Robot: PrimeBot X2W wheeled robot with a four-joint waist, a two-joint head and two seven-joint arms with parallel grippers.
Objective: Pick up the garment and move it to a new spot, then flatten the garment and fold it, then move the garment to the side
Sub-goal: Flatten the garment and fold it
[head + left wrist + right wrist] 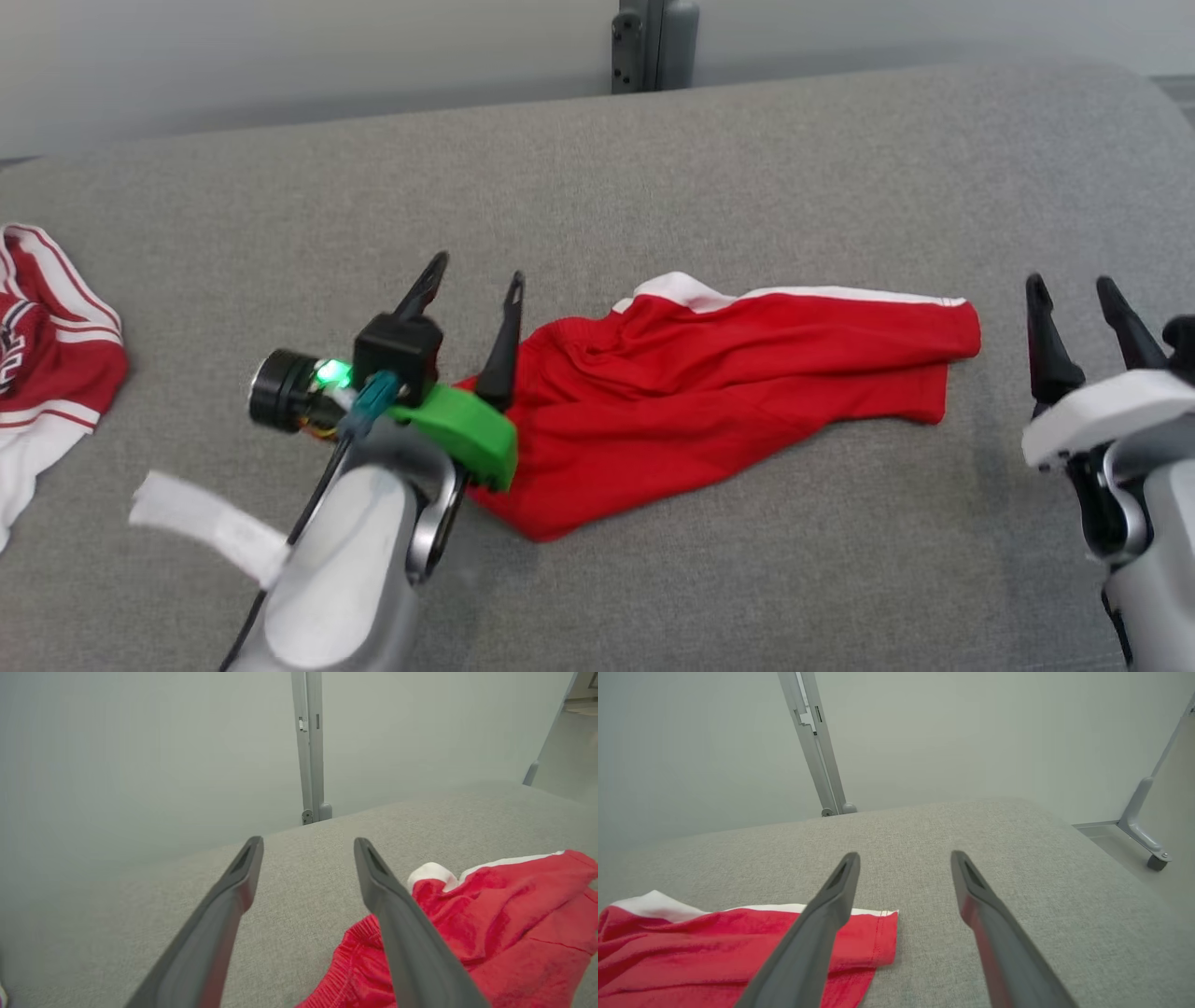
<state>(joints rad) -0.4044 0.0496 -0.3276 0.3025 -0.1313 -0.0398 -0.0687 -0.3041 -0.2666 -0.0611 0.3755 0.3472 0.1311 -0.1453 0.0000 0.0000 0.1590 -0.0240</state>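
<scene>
Lying on the cushion (pixel 653 168), the garment (pixel 709 392) stretches left to right between the arms, the open left gripper (pixel 476 271) over its left end and nearer, the open right gripper (pixel 1069 285) just beyond its right end.

A red garment (pixel 728 373) with a white stripe lies rumpled on the grey padded surface (pixel 653 187). The left pincer (pixel 477 269) stands with its jaws apart at the garment's left edge, one finger (pixel 502 345) crossing the cloth. The right pincer (pixel 1070 282), jaws also apart, sits just beyond the garment's right end. A second red-and-white garment (pixel 47 336) lies at the far left.
</scene>
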